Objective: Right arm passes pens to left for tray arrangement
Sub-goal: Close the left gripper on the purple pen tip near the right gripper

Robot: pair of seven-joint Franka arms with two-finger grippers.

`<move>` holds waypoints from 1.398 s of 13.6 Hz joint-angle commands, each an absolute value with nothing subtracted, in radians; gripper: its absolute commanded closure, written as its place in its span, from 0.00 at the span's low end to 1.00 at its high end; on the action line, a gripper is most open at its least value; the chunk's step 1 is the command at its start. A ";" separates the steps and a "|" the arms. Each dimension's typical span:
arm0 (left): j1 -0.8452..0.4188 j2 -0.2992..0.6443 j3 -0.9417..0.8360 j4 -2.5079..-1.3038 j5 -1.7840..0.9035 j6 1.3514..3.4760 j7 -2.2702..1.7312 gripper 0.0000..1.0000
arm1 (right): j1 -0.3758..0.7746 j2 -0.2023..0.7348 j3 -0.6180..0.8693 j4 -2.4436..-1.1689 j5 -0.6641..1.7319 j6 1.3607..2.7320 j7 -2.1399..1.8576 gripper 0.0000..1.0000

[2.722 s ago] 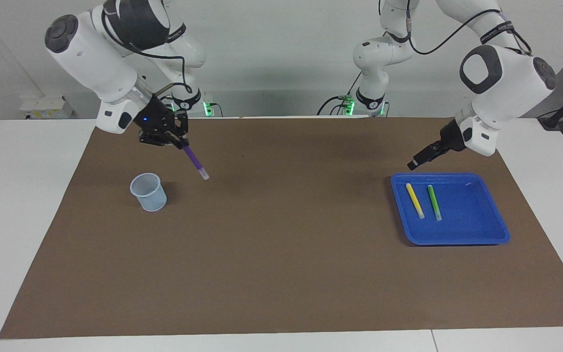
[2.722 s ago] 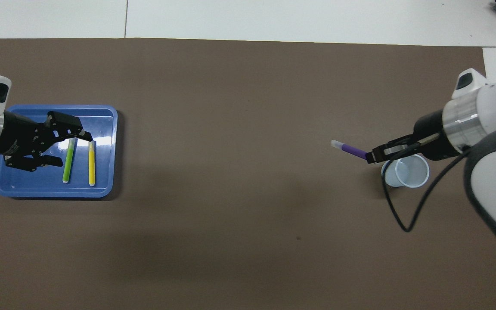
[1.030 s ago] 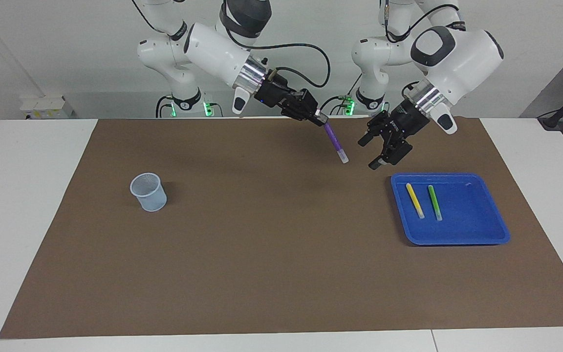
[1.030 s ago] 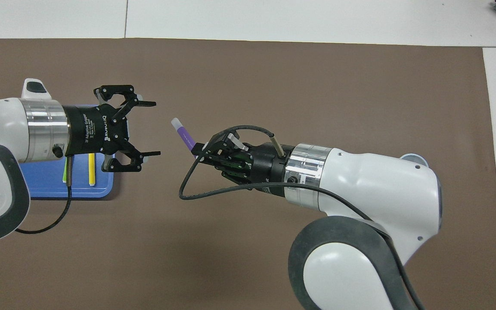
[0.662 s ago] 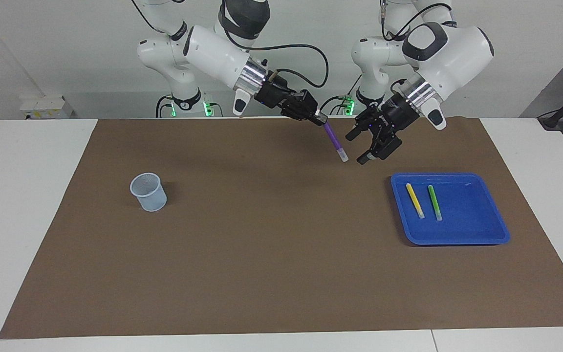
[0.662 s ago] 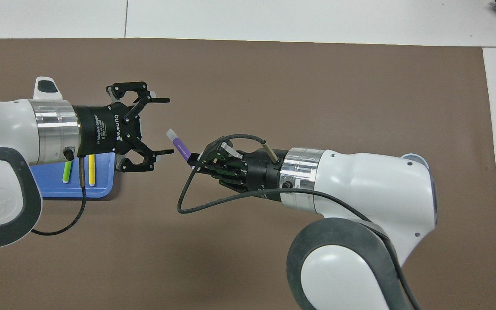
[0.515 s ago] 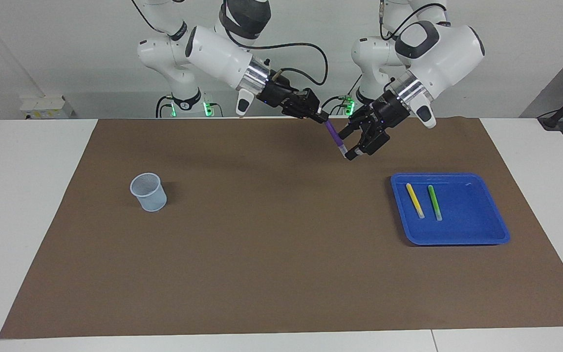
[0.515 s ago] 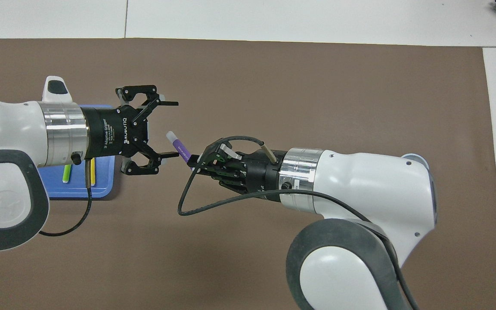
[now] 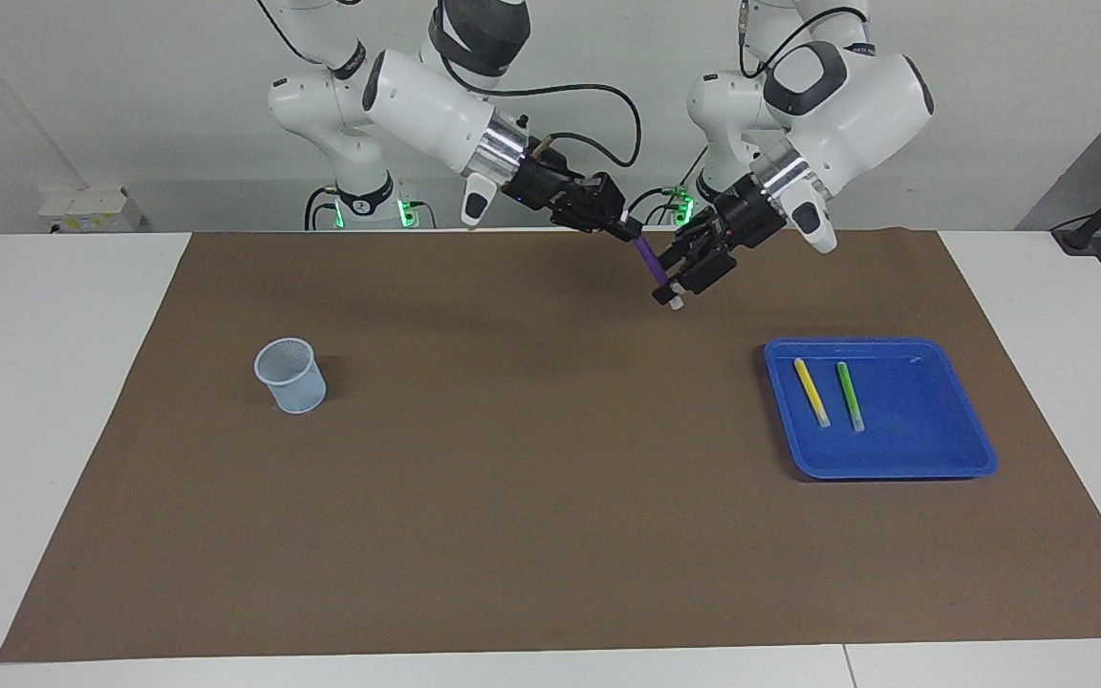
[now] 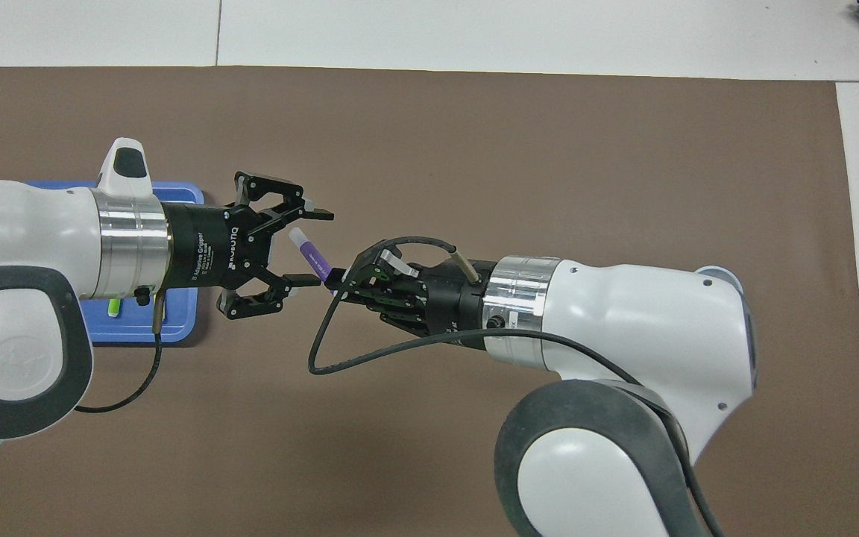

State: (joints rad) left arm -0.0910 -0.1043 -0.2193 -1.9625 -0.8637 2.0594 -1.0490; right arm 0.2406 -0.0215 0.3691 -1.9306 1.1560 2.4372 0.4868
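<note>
Right hand (image 9: pixel 625 229) is up over the brown mat (image 9: pixel 512 497), clamped on the dark end of the purple pen (image 9: pixel 651 261); pen slants down with its pale tip lowest, clear of the worktop (image 9: pixel 53 382); left hand (image 10: pixel 303 250) is level with it, fingers (image 10: pixel 319 215) spread wide on either side of the pen's pale end, not closed on it, contact not discernible; both hands sit over the part of the mat near the robots, between the bases; blue tray (image 9: pixel 933 459) lies flat toward the left arm's end of the worktop; yellow pen (image 9: pixel 810 392) and green pen (image 9: pixel 849 395) lie in it side by side, roughly parallel, apart, in the half toward the mat's middle; rest of tray floor bare; pale mesh cup (image 9: pixel 291 375) stands upright toward the right arm's end, well apart from everything else.
</note>
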 commanded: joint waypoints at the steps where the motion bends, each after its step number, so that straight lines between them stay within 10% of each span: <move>1: -0.086 -0.144 -0.204 -1.996 -0.887 2.017 -0.980 0.53 | 0.227 -0.043 0.373 -1.948 1.144 2.422 0.469 1.00; 5: -0.075 -0.144 -0.202 -1.993 -0.887 1.982 -0.971 0.56 | 0.227 -0.041 0.371 -1.947 1.144 2.422 0.469 1.00; 9: -0.077 -0.146 -0.204 -1.994 -0.885 1.977 -0.974 0.99 | 0.225 -0.041 0.371 -1.947 1.143 2.422 0.471 1.00; 16: -0.074 -0.156 -0.204 -1.996 -0.884 1.919 -0.974 1.00 | 0.225 -0.041 0.371 -1.947 1.144 2.422 0.482 1.00; 17: -0.074 -0.156 -0.204 -1.996 -0.884 1.921 -0.973 1.00 | 0.222 -0.041 0.371 -1.947 1.144 2.422 0.482 0.88; 19: -0.072 -0.156 -0.204 -1.994 -0.884 1.919 -0.973 1.00 | 0.222 -0.040 0.371 -1.942 1.143 2.430 0.483 0.00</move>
